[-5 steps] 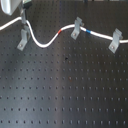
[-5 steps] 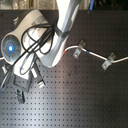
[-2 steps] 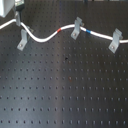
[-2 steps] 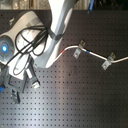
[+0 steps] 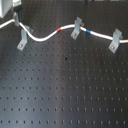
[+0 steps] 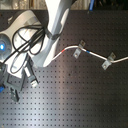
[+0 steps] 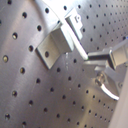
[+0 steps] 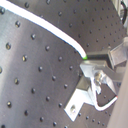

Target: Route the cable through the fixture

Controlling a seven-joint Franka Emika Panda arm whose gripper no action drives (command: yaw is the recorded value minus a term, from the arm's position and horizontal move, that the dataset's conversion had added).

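Note:
The white cable (image 5: 42,37) runs across the black perforated board in both exterior views. Its red band (image 5: 60,30) and blue band (image 5: 89,32) flank the middle fixture (image 5: 76,28). It reaches the right fixture (image 5: 115,40) and passes over the top of the left fixture (image 5: 22,38). My gripper (image 5: 16,19) is partway along the cable, just behind the left fixture. In the second wrist view the cable (image 8: 50,27) passes through my fingertips (image 8: 89,64), which look shut on it, with the fixture (image 8: 82,97) close by. The first wrist view shows the same fixture (image 7: 54,46).
The arm's white body (image 6: 50,30) and its black hose loops (image 6: 27,42) fill the second exterior view's left. The middle fixture (image 6: 76,52) and right fixture (image 6: 107,63) show there too. The board (image 5: 65,90) is dotted with holes.
The arm has moved toward the second exterior view's left, drawing the held part of the cable with it. The middle and right fixtures have not moved.

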